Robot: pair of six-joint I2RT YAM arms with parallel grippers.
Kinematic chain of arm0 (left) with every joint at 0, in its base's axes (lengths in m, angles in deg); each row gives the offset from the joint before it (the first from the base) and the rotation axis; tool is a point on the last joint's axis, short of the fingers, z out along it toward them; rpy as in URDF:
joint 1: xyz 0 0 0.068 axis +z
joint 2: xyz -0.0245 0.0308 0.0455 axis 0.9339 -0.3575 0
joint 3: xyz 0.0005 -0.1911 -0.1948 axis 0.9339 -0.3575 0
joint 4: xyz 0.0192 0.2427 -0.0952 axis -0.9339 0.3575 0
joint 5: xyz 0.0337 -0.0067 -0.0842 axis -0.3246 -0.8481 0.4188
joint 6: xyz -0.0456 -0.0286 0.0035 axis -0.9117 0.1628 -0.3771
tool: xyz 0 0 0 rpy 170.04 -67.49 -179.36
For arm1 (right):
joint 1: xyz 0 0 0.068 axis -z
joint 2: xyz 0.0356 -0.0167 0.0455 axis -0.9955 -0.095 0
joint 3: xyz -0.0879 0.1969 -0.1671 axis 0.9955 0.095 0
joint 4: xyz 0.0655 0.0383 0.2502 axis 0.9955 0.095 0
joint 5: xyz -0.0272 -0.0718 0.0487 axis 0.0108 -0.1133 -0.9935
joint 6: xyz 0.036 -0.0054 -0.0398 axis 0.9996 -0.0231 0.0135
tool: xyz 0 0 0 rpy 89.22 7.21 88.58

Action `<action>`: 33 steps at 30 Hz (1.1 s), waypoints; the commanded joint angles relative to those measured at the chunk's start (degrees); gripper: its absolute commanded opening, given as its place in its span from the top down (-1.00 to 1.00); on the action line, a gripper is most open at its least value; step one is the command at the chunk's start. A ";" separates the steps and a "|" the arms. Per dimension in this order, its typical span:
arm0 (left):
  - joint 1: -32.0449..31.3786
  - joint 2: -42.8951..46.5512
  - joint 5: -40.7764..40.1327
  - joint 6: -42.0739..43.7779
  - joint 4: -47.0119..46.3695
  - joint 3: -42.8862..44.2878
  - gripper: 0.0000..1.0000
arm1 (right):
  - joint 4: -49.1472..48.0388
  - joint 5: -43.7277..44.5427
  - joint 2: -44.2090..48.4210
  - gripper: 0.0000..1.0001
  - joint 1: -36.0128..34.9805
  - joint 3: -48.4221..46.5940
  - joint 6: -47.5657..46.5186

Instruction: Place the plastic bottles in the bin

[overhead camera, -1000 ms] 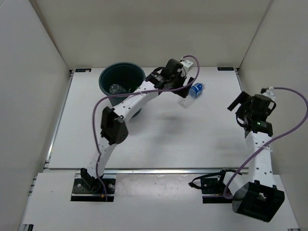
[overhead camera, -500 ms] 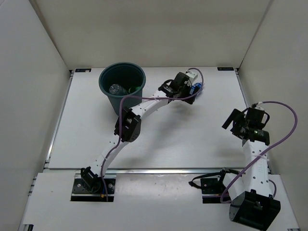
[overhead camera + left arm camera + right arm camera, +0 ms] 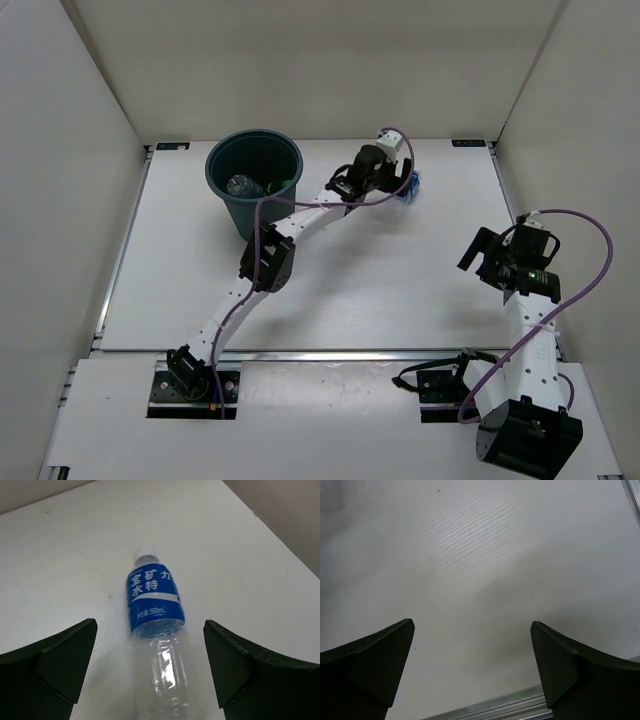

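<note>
A clear plastic bottle with a blue label lies on its side on the white table, cap pointing away; only a bit of blue shows past the arm in the top view. My left gripper is open, its fingers still above and short of the bottle, not touching it; it also shows in the top view. The dark teal bin stands at the back left with bottles inside, one clear and one green. My right gripper is open and empty over bare table.
White walls enclose the table on the left, back and right. A metal rail runs along the table edge near my right gripper. My left arm stretches diagonally past the bin's right side.
My left gripper swung away from the bin and came down toward the blue-labelled bottle. My right arm drew back a little toward the near edge.
</note>
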 commanded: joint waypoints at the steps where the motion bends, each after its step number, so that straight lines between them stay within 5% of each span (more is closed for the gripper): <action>1: -2.45 -2.45 1.15 -3.64 -3.19 1.74 -0.98 | -1.55 -1.21 0.59 -0.98 0.41 -1.23 -0.57; 9: -5.35 -4.30 -8.94 -6.28 3.21 2.97 -0.98 | -2.95 -2.00 2.43 -0.98 0.58 -1.14 0.92; 12: -4.04 -4.39 -9.77 -15.85 7.52 3.33 -0.92 | -2.96 -2.53 3.83 -0.98 0.41 -0.88 1.45; 16: -1.40 -5.70 -4.03 -22.65 10.93 5.76 -0.20 | -3.75 -2.62 6.56 -0.98 0.32 -0.26 1.80; 19: -2.80 -4.05 -8.60 -17.82 13.33 6.93 -0.01 | -3.22 -2.01 7.26 -0.98 0.06 -1.23 1.27; 30: -4.04 22.20 -12.73 -2.80 24.31 2.98 0.01 | -5.41 -2.09 9.90 -0.98 -2.75 0.17 1.88; 33: -2.55 36.15 -16.87 -0.93 22.49 -13.56 0.01 | -5.59 -4.46 10.08 -0.98 -1.88 3.33 1.97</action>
